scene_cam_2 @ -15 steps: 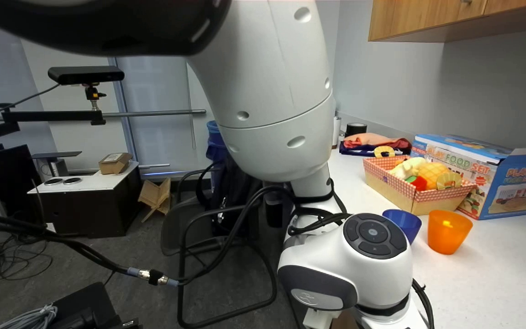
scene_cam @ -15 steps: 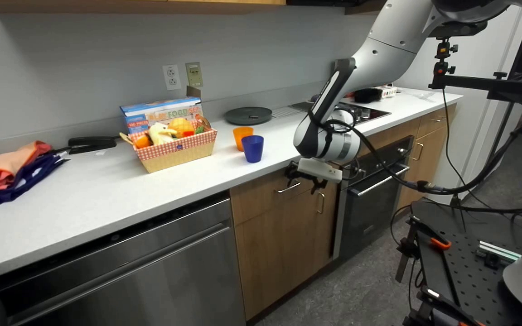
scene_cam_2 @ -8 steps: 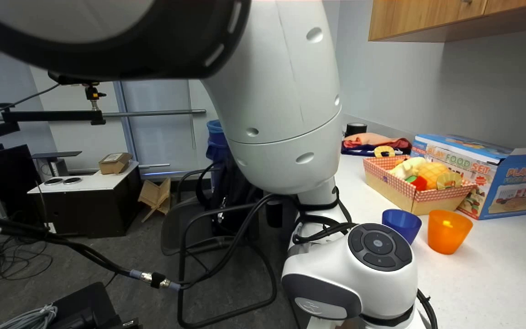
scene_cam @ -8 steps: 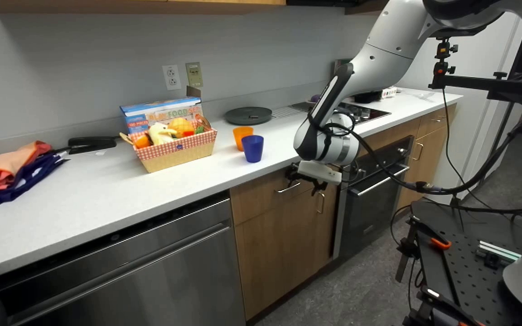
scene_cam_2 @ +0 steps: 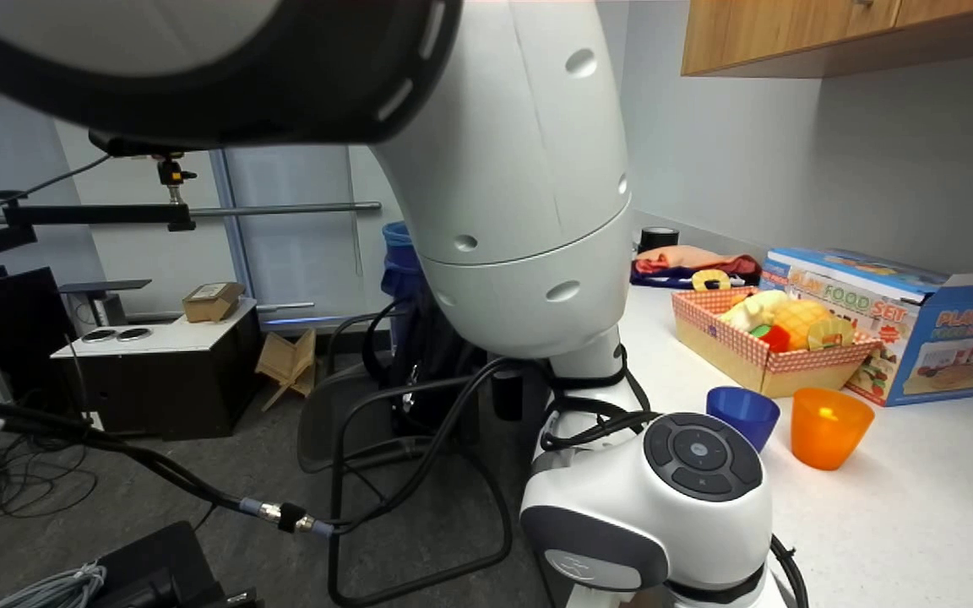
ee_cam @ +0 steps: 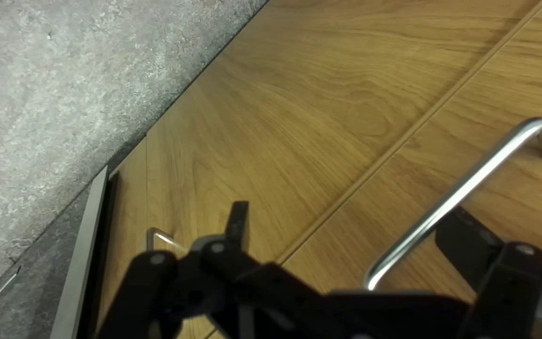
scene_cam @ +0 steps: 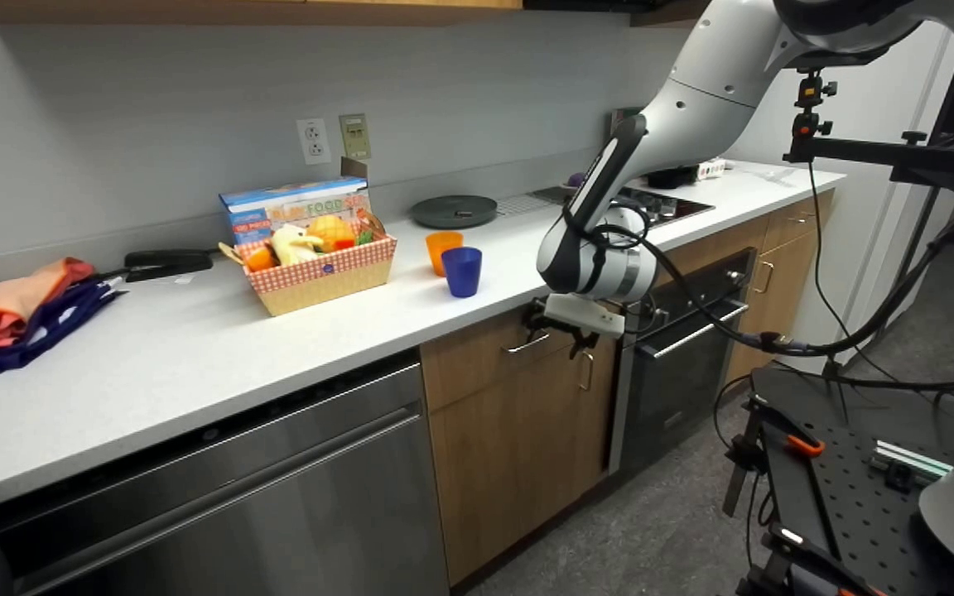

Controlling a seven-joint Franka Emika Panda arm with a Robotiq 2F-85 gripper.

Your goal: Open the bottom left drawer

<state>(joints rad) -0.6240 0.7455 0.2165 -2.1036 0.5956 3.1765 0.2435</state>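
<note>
The drawer (scene_cam: pixel 462 362) has a medium-brown wood front and sits shut under the counter, right of the dishwasher; its front also fills the right of the wrist view (ee_cam: pixel 440 155). Its short silver bar handle (ee_cam: pixel 461 193) runs diagonally in the wrist view and also shows in an exterior view (scene_cam: pixel 525 343). My gripper (ee_cam: pixel 346 223) is open at the drawer front, with the handle between its fingers. The right-hand finger's tip is partly behind the bar; I cannot tell if it touches. In an exterior view the gripper (scene_cam: pixel 556 339) is beside the handle's right end.
Below the drawer is a taller wood door (scene_cam: pixel 518 447) with a vertical handle (scene_cam: pixel 586 371). A black oven (scene_cam: pixel 684 364) stands right, a steel dishwasher (scene_cam: pixel 278 497) left. Blue (scene_cam: pixel 462 271) and orange (scene_cam: pixel 442 248) cups stand near the counter edge above.
From one second to half a second ago, the arm and gripper moved slightly down. Since then almost nothing has moved. The drawer stays shut.
</note>
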